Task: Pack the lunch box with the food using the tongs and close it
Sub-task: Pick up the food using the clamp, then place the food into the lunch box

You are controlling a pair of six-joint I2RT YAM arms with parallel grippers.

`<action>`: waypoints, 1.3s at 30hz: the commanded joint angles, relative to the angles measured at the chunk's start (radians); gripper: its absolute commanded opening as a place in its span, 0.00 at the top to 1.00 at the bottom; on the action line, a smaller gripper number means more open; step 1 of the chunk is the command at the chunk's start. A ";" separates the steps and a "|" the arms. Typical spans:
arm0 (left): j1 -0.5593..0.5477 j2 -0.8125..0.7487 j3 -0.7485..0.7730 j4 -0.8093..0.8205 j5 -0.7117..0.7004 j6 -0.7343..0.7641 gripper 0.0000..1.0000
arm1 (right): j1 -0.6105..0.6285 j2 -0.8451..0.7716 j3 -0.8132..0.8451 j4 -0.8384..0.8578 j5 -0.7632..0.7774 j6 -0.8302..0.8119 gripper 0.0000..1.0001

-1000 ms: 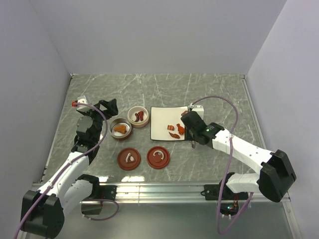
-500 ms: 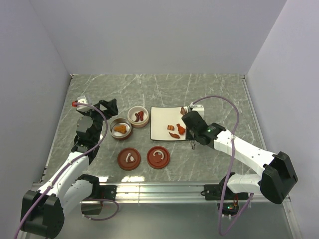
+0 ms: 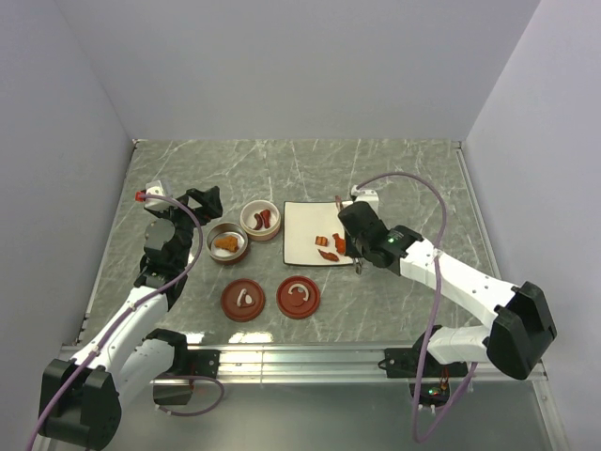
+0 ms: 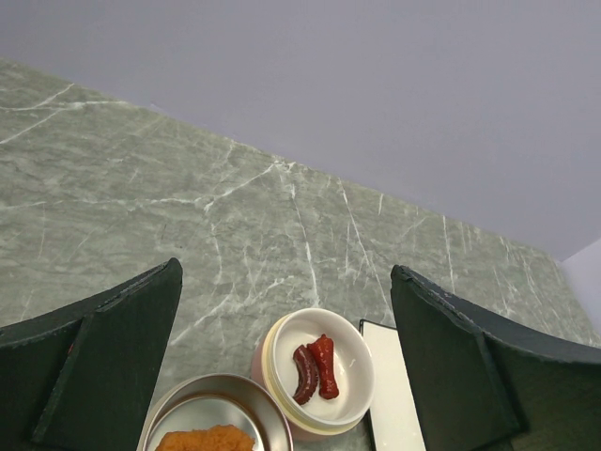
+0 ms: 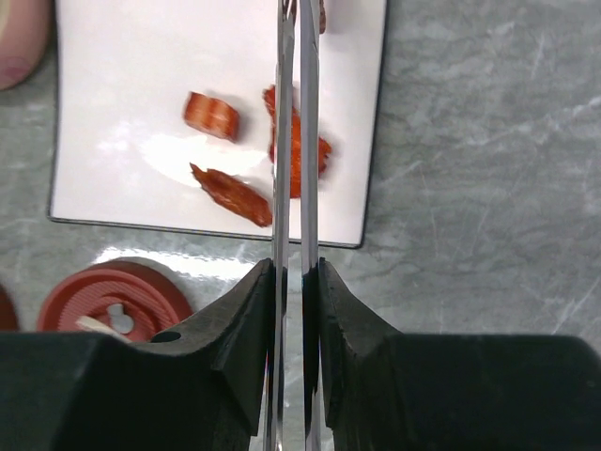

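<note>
My right gripper is shut on the silver tongs, whose two arms are pressed almost together and reach out over the white plate. Three red-brown food pieces lie on the plate. Another piece shows beside the tongs' tips at the top edge; I cannot tell if it is pinched. In the top view the right gripper sits at the plate's right edge. The lunch box is a metal bowl with an orange piece and a cream bowl with two dark red strips. My left gripper hovers open beside both.
Two red-brown lids with white handles lie on the marble table in front of the bowls. The small white block behind the plate's right corner is part of my right arm. Grey walls close in the table on three sides.
My right gripper has squeezed the tongs' arms closer together and shifted slightly left and away over the plate. The left arm has not moved.
</note>
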 commanded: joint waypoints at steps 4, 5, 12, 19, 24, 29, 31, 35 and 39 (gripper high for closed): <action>0.004 -0.012 -0.002 0.045 0.009 -0.008 0.00 | 0.034 0.035 0.096 0.040 0.016 -0.033 0.78; 0.002 -0.012 -0.002 0.045 0.009 -0.007 0.01 | 0.034 0.037 0.102 0.038 0.017 -0.031 0.78; 0.004 -0.009 -0.001 0.045 0.010 -0.005 0.00 | 0.083 0.063 0.160 0.052 0.002 -0.056 0.79; 0.002 -0.011 -0.001 0.045 0.009 -0.005 0.01 | 0.178 0.133 0.275 0.085 -0.041 -0.108 0.78; 0.004 -0.011 -0.001 0.042 0.007 -0.005 0.01 | 0.218 0.225 0.364 0.121 -0.111 -0.151 0.78; 0.004 -0.014 -0.002 0.042 0.007 -0.005 0.01 | 0.225 0.305 0.427 0.127 -0.144 -0.169 0.78; 0.004 -0.014 -0.001 0.042 0.009 -0.005 0.01 | 0.227 0.328 0.443 0.133 -0.159 -0.175 0.78; 0.004 -0.012 -0.002 0.044 0.006 -0.005 0.01 | 0.230 0.354 0.455 0.135 -0.176 -0.179 0.78; 0.002 -0.003 -0.001 0.047 0.007 -0.005 0.01 | 0.234 0.357 0.450 0.142 -0.196 -0.177 0.78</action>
